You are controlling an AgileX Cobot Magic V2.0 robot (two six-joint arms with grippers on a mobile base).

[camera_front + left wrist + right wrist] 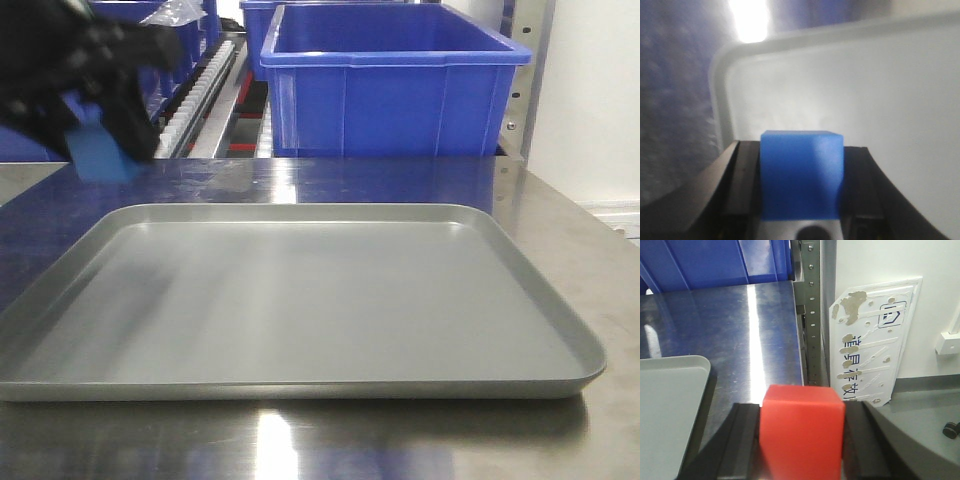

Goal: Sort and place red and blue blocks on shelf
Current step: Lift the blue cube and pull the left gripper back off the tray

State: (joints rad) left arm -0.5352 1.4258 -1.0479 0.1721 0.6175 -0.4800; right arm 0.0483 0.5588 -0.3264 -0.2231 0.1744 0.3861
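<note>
Both pincers loaded, tray bare.
L pincer clamps blue block over tray corner; R pincer grips red block above counter nr shelf. Held clear, prob. for carrying to shelf.

Right end effector clamps a bright red matte cube between black fingers, above a brushed-steel desk. Grey rimmed tray corner at left; blue plastic bin behind.
</note>
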